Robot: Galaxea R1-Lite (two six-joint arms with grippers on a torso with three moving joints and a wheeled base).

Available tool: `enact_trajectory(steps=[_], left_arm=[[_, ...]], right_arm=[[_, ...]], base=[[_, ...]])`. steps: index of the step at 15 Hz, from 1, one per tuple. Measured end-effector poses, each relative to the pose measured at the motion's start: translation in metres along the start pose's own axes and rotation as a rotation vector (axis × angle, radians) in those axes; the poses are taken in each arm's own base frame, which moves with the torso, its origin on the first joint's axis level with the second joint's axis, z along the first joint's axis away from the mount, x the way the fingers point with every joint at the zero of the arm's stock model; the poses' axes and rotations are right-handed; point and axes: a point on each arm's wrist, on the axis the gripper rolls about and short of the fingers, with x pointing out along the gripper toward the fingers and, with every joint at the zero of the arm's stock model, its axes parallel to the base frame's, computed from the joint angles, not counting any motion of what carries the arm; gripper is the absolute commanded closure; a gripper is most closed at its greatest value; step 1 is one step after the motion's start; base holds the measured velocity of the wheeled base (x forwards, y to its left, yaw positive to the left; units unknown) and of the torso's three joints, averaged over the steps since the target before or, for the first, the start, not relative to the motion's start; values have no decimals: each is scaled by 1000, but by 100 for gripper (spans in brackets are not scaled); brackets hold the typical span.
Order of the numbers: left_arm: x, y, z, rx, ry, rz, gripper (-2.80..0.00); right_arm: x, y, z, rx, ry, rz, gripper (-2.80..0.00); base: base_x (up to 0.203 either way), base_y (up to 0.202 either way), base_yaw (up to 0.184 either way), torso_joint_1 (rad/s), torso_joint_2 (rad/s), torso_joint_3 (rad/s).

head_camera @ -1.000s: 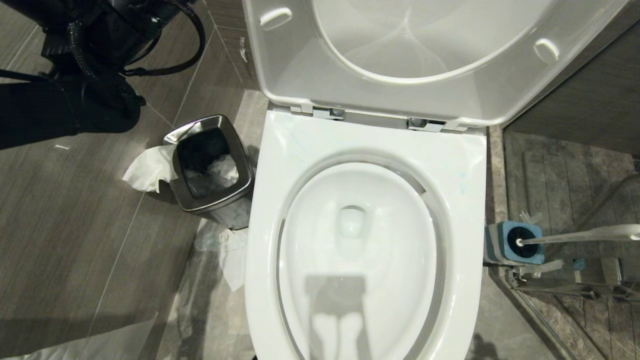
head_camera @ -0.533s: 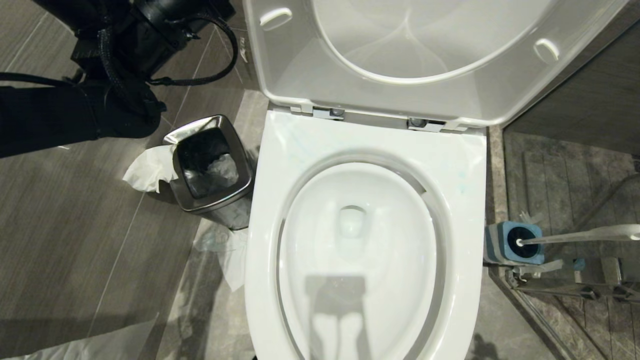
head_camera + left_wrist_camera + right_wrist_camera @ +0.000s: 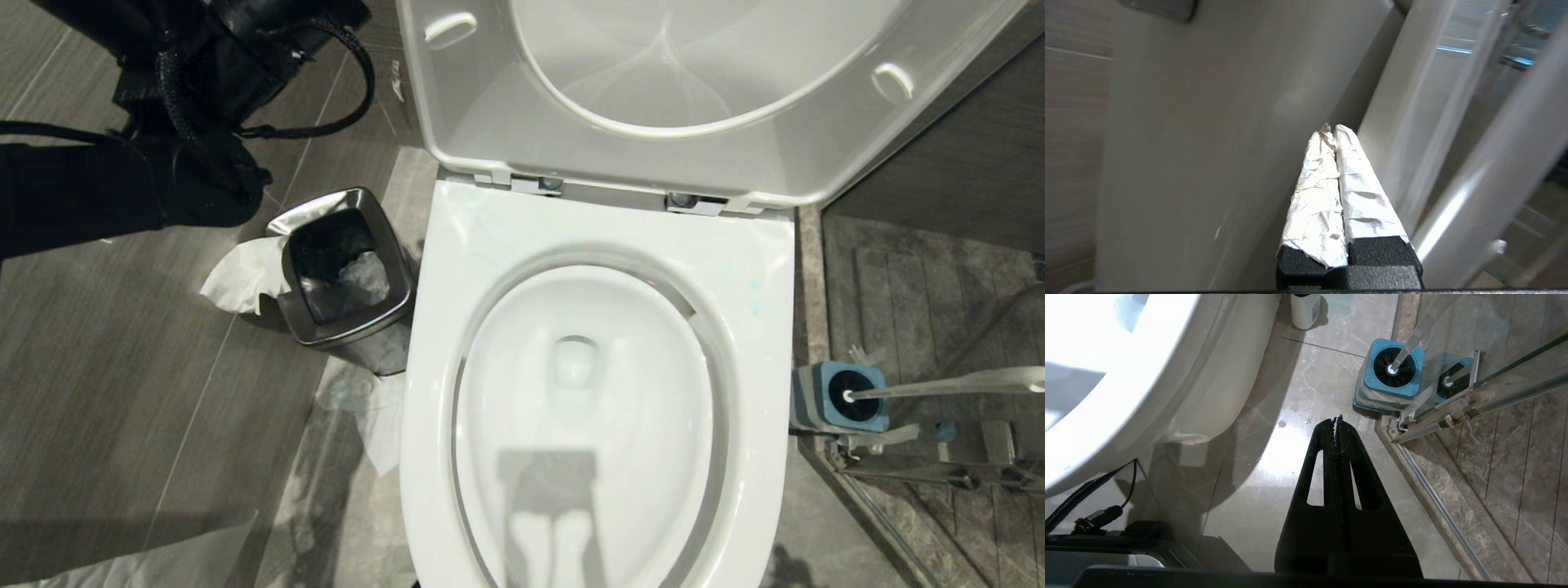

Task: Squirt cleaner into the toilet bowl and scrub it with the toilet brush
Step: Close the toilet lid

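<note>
The white toilet bowl [image 3: 457, 269] fills the middle of the head view, its seat and lid raised; its outer side [image 3: 1180, 379] shows in the right wrist view. Faint teal traces of cleaner [image 3: 751, 296] mark the rim. The toilet brush [image 3: 947, 384] stands in its blue holder [image 3: 816, 400] on the floor to the right, black bristles [image 3: 1396, 367] down and white handle up. My right gripper [image 3: 1337, 418] hangs shut and empty over the floor, short of the holder. My left gripper [image 3: 1331, 128], fingers wrapped in white, is shut on nothing, close to a pale flat surface. Its black arm [image 3: 188, 106] is at the upper left.
A steel waste bin [image 3: 396, 286] stands left of the toilet, with crumpled tissue [image 3: 241, 278] beside it and more paper [image 3: 380, 425] on the floor. A glass shower door with a metal track [image 3: 1437, 416] runs just right of the holder. A white cylindrical container [image 3: 1305, 310] stands beside the toilet.
My left arm has shifted a little to the right, toward the raised lid. The toilet, brush and bin have stayed put.
</note>
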Motion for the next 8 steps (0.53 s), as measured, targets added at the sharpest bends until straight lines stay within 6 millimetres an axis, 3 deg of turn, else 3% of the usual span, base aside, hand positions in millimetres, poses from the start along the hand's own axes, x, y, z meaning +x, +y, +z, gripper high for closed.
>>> enact_trajectory(steps=[8], left_arm=[[-5, -3, 4, 7, 58, -170, 0]], right_arm=[[0, 0, 0, 0, 0, 0, 0]], base=[[0, 0, 0, 0, 0, 0]])
